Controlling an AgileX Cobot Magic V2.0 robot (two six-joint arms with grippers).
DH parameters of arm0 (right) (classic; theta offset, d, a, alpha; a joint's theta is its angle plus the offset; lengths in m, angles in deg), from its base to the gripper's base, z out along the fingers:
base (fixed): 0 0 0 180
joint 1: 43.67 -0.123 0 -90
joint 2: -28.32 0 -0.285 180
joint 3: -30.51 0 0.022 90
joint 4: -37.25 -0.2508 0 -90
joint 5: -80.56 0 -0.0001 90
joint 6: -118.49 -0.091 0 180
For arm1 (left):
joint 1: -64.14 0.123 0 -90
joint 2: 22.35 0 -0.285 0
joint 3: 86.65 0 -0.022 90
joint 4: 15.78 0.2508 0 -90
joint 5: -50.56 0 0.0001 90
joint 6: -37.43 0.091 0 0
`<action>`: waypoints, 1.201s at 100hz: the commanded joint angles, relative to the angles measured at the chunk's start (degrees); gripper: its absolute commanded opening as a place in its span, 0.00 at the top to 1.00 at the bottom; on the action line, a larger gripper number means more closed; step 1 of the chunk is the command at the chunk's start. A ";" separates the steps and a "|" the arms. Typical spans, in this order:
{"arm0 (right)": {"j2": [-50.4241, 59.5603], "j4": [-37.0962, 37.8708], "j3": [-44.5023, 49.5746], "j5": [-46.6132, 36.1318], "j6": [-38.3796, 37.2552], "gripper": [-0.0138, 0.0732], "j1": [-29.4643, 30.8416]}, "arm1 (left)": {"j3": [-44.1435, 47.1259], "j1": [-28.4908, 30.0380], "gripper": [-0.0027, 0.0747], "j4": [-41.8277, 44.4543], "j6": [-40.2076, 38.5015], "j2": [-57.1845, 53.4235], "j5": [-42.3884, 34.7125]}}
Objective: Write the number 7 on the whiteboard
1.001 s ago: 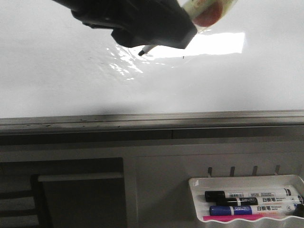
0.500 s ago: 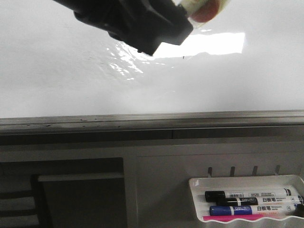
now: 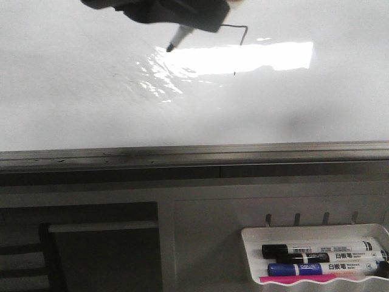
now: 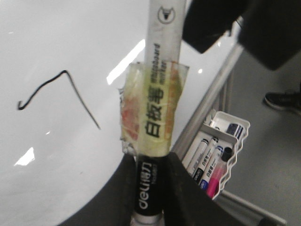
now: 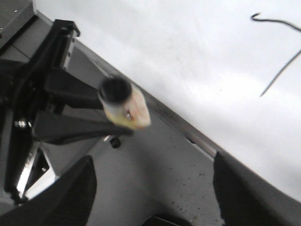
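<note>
Left fingers [image 4: 149, 188] pinch the marker [image 4: 155, 117] by its taped barrel: light, stiff, slippery. Number 7 [image 4: 59, 96] sits beside them on the whiteboard [image 3: 73, 91]; right fingers look spread.

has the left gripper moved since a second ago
Yes. In the front view the left gripper has risen toward the top edge, away from the glare patch on the whiteboard, uncovering the number 7.
</note>
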 commanded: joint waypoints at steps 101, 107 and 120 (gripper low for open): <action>9.18 0.94 5.52 -5.02 0.92 0.30 4.74 | 3.26 20.44 0.99 -32.92 -0.83 3.55 -8.70; 9.18 0.91 5.52 -5.02 0.92 0.30 4.74 | 3.26 20.44 0.99 -32.92 -0.83 3.55 -8.95; 9.18 0.82 5.52 -5.02 0.92 0.30 4.74 | 3.26 20.44 0.95 -32.92 -0.83 3.55 -8.70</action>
